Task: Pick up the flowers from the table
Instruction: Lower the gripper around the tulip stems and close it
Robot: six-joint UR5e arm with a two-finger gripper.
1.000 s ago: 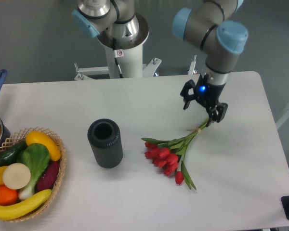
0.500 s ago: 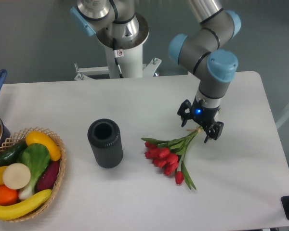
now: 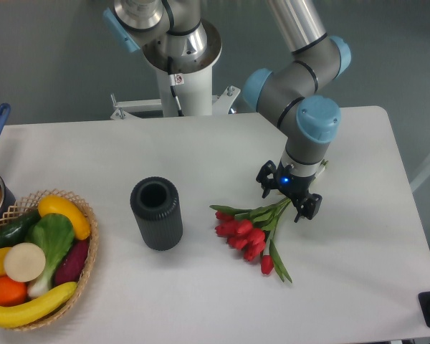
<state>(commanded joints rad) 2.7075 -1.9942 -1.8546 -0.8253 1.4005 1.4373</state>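
Flowers (image 3: 252,233): red tulip buds, green leaves and stems. Table (image 3: 358,287): plain white. Gripper (image 3: 287,197): black, with a small blue light. Arm (image 3: 301,79): grey, light-blue joint caps. Vase (image 3: 156,213): dark grey, ribbed. Basket (image 3: 92,247): tan wicker, holding yellow, green, orange, white and purple produce.

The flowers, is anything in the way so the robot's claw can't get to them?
No, nothing visible blocks it. The gripper is open, right over the stem end of the flowers on the table. The black cup and the fruit basket sit off to the side.
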